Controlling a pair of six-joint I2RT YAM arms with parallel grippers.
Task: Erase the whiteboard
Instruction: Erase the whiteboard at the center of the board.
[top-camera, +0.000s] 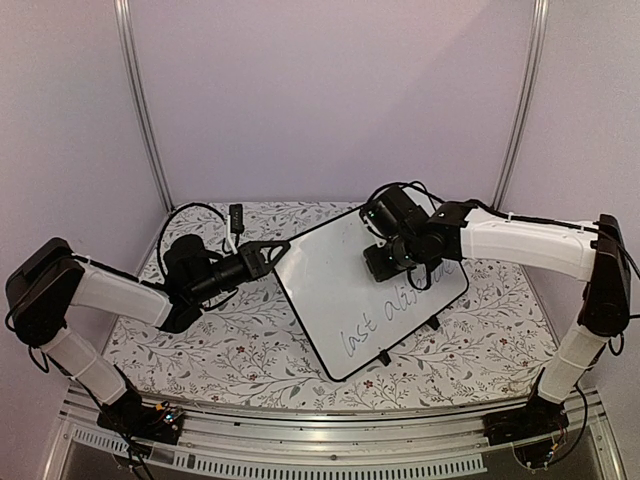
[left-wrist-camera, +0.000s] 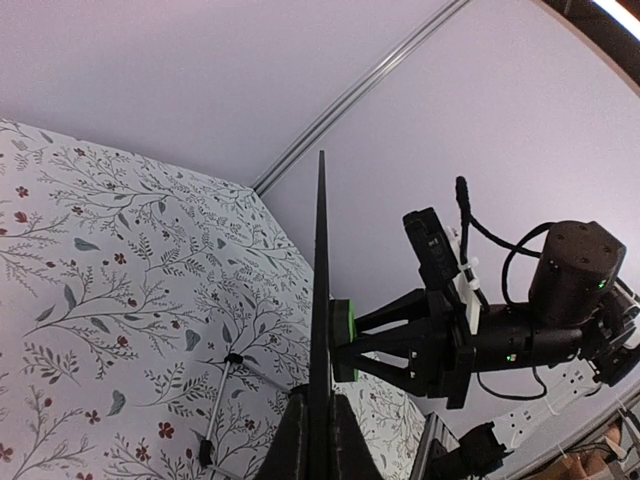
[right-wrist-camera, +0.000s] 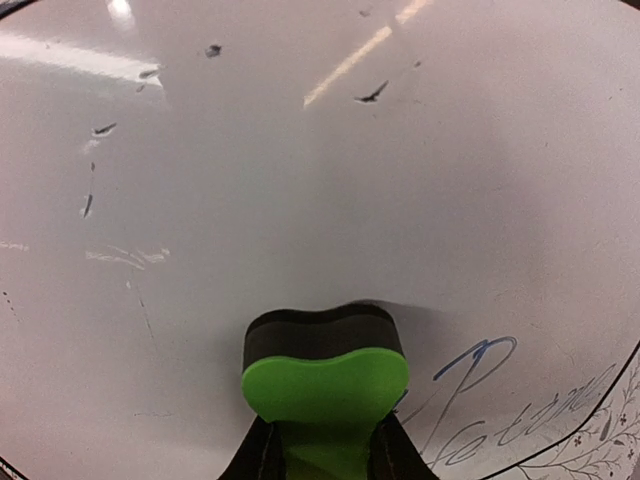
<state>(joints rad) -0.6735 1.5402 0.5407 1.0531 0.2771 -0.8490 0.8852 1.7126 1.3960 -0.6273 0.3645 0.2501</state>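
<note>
The right gripper (right-wrist-camera: 320, 450) was closed tight on a small bright green eraser block with a black felt pad (right-wrist-camera: 325, 375), the pad pressed flat against the large white rectangular whiteboard with a thin black rim (top-camera: 335, 285). Around the eraser the board surface was mostly bare white, with a few faint grey smudges (right-wrist-camera: 90, 190) at the upper left of the right wrist view. Dark blue handwritten marker text (top-camera: 385, 322) ran along the board's near right side. The left gripper (top-camera: 272, 250) was clamped shut on the rim at the board's far left corner, its black fingers (left-wrist-camera: 290, 445) pinching the thin edge, seen end-on in the left wrist view. The board sat turned diagonally between the two arms, over a table covered in a white floral-patterned cloth (top-camera: 230, 350), with two small black clip feet (top-camera: 432, 322) on its near right edge
</note>
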